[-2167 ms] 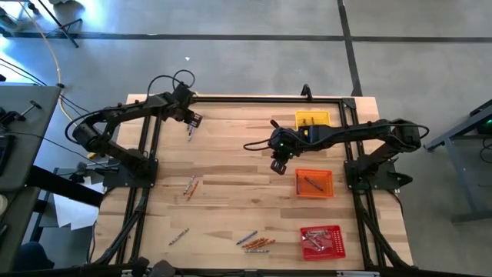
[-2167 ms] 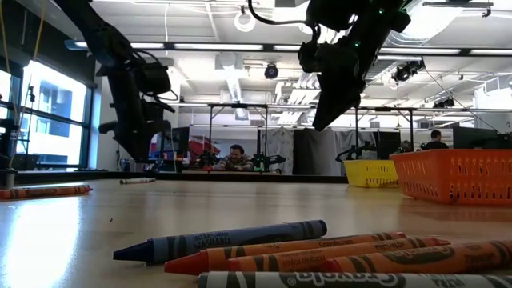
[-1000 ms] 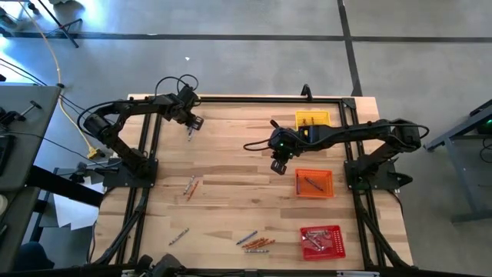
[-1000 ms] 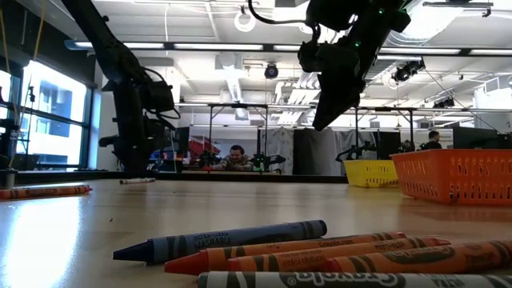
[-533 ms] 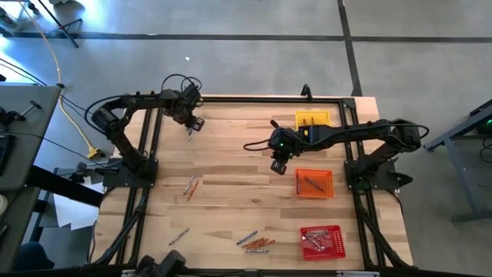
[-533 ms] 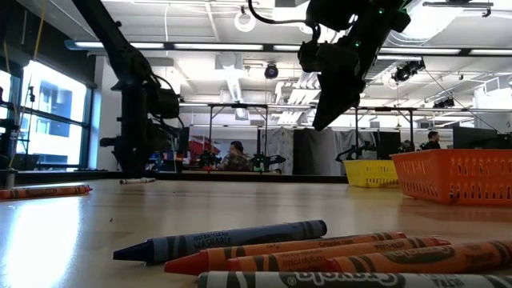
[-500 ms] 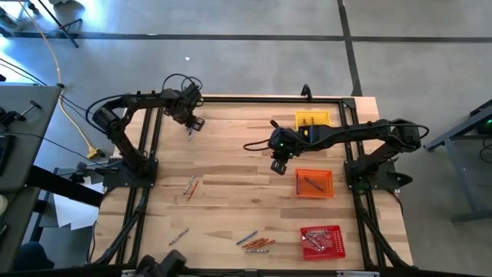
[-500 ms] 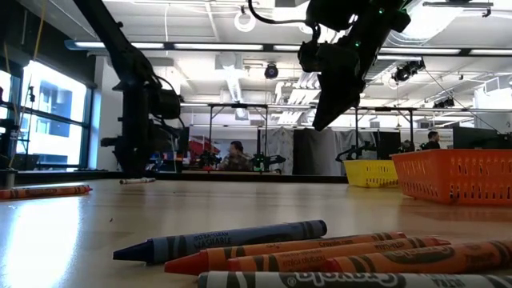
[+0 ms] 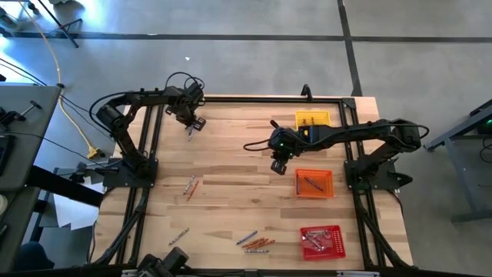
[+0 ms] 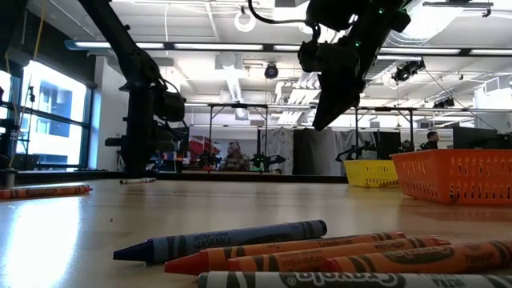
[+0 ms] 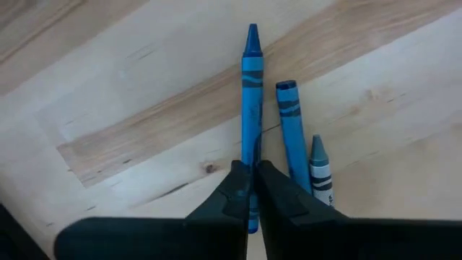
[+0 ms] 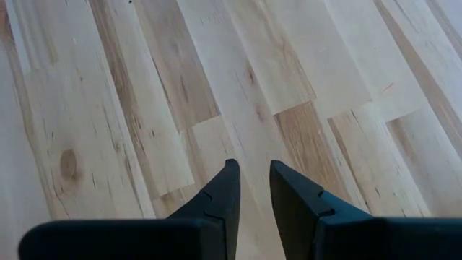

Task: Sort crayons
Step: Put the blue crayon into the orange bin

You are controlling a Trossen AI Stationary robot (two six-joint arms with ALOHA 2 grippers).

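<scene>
Three crayons lie side by side on the wood at the table's far left: a long blue crayon [image 11: 250, 94], a second blue crayon [image 11: 291, 137] and a grey crayon [image 11: 320, 170]. My left gripper [image 9: 192, 123] points down over them, shut on the long blue crayon. Farther right, my right gripper [image 9: 278, 165] hangs above the middle of the table, open, with only bare wood between its fingers [image 12: 250, 180]. More crayons lie loose at the left middle [image 9: 191, 186] and near the front edge [image 9: 256, 242]. My left gripper pinches the long blue crayon's two long sides [image 11: 250, 160] between its two fingers, toward the blunt end. The fingers come from above, pointing down. The crayon lies flat on the table, its tip pointing away from the fingers.
A yellow tray [image 9: 313, 120] stands at the far right. An orange tray [image 9: 314, 182] holding two crayons and a red tray [image 9: 321, 241] holding several stand nearer along the right side. One more crayon [image 9: 178, 235] lies at the front left. Bare wood fills the table's middle.
My left arm has swung its elbow toward the table's far edge, and the wrist has tipped until the gripper points straight down over the crayons at the far left. My right arm has kept still.
</scene>
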